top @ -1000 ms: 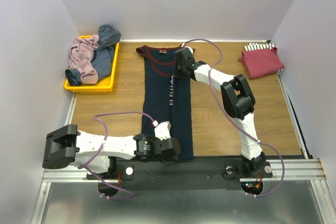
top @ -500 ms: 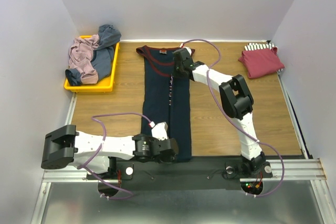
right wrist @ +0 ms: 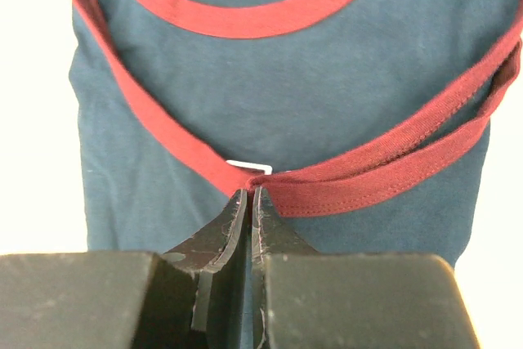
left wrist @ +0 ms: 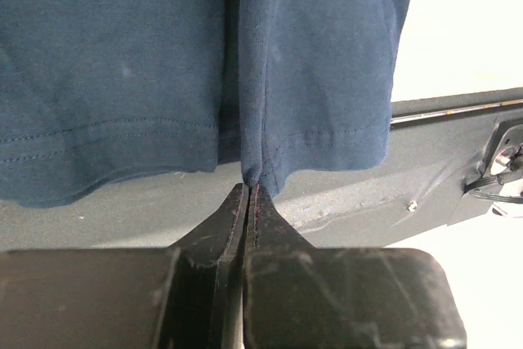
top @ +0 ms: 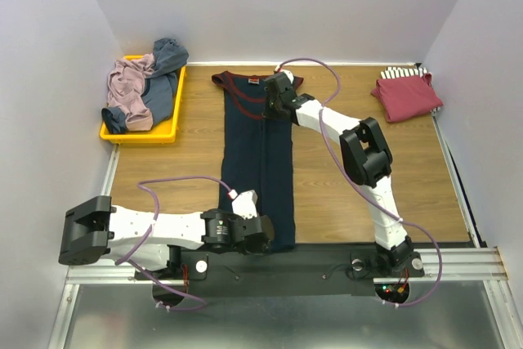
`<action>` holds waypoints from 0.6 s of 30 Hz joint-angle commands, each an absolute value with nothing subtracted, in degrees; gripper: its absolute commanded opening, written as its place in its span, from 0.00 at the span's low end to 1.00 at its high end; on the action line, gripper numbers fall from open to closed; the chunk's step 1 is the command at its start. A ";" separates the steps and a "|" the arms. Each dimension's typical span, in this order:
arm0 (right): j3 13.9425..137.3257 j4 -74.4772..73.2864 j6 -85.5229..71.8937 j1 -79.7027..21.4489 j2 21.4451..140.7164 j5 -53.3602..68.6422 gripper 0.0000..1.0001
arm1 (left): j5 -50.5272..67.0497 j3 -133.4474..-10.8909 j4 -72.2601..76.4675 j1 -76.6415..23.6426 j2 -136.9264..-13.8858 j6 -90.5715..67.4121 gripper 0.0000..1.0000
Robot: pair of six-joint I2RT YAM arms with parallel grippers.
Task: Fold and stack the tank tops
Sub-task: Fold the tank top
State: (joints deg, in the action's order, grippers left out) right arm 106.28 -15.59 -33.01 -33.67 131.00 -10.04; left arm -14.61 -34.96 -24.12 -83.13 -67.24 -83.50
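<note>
The large navy jersey (top: 260, 161) with maroon trim lies folded lengthwise into a long, narrow strip down the middle of the wooden table (top: 359, 177), neck at the far end and hem at the near edge. Its cloth is smooth, with a stitched hem line (left wrist: 327, 132) and two layers meeting along a vertical fold. Maroon bands (right wrist: 237, 26) curve round the neck and cross at the armhole, where a bit of white print (right wrist: 249, 167) shows.

The left gripper (left wrist: 249, 190) has its jaws pressed together, pinching the hem at the fold. The right gripper (right wrist: 249, 192) is likewise closed, nipping the maroon trim just below the print.

At far right a folded dark red top (top: 406, 96) sits on a striped one (top: 400, 73). At far left a yellow plastic tray (top: 139, 134) holds crumpled mauve (top: 129, 87) and grey-blue (top: 169, 59) tops.
</note>
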 commanded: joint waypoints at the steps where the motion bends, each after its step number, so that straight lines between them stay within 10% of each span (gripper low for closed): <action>1: 110.04 -13.27 -33.66 -34.63 131.83 -11.78 0.02 | -14.50 -34.10 -26.81 -83.14 -65.31 -84.72 0.00; 10: 110.04 -13.62 -34.10 -34.72 134.29 -11.78 0.03 | -14.15 -32.78 -25.66 -83.15 -65.13 -84.64 0.05; 18: 111.79 -13.62 -33.23 -34.80 133.16 -7.91 0.63 | -22.40 -36.38 -34.00 -83.14 -56.70 -88.06 0.44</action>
State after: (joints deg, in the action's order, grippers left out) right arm 108.51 -15.53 -33.80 -34.74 134.37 -9.34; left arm -16.12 -34.00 -27.68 -83.13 -61.63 -85.60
